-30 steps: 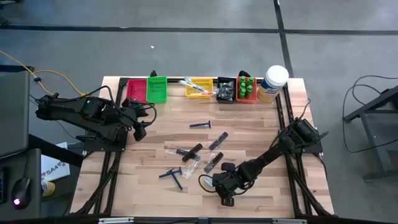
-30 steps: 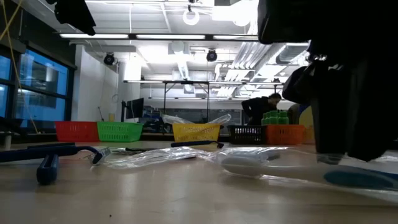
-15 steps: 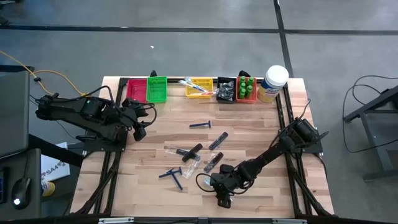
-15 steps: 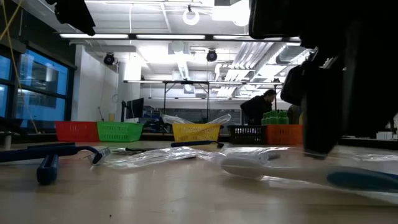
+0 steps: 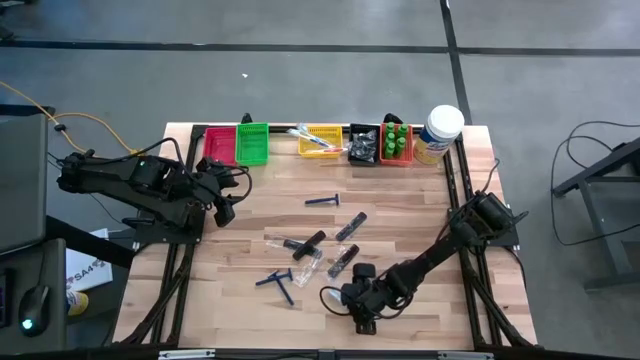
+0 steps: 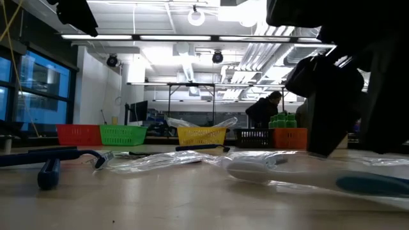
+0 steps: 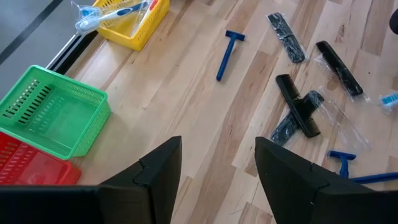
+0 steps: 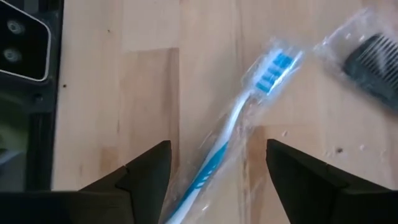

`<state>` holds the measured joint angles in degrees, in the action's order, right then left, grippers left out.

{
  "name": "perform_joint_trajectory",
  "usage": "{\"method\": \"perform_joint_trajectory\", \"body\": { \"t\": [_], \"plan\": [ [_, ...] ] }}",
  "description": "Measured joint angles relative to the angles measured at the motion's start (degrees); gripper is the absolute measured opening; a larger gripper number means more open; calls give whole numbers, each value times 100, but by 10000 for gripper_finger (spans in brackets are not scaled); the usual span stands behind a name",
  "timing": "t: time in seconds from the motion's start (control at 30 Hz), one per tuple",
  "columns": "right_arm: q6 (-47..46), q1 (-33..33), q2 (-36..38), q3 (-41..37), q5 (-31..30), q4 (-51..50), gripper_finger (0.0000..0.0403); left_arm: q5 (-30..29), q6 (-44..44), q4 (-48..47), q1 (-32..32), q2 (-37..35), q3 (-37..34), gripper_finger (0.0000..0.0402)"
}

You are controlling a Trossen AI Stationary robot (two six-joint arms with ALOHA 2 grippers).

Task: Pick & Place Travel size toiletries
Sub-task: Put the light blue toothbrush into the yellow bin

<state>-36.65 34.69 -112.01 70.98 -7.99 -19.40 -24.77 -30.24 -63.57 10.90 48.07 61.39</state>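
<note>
A blue-and-white toothbrush [image 8: 233,134] in a clear wrapper lies flat on the wooden table near its front edge. My right gripper [image 8: 217,186] [image 5: 358,305] hangs open over it, one finger on either side of the handle; touching does not show. More toiletries lie mid-table: black combs [image 5: 350,226], a blue razor [image 5: 322,200] and two more razors [image 5: 278,282]. My left gripper [image 7: 217,186] [image 5: 225,195] waits open above the table's left side, with nothing between its fingers.
Small baskets line the far edge: red [image 5: 220,146], green [image 5: 252,143], yellow [image 5: 320,140] with wrapped toothbrushes, black [image 5: 363,146], and orange [image 5: 396,143] with green bottles. A white jar [image 5: 440,133] stands at the far right. A wrapped comb [image 8: 373,65] lies beside the toothbrush.
My right gripper has tipped and rolled a little over the toothbrush, staying at about the same spot near the front edge. The toothbrush and the other items lie as before.
</note>
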Motion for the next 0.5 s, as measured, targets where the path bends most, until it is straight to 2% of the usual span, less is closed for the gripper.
{"method": "perform_joint_trajectory", "body": {
  "t": [0.2,0.5],
  "plan": [
    [500,61,-134,1,-162,31,250,-2,0,-1,0,0,0,195],
    [547,75,-362,186,-382,-276,250,-2,-2,1,0,0,2,195]
  ]
}}
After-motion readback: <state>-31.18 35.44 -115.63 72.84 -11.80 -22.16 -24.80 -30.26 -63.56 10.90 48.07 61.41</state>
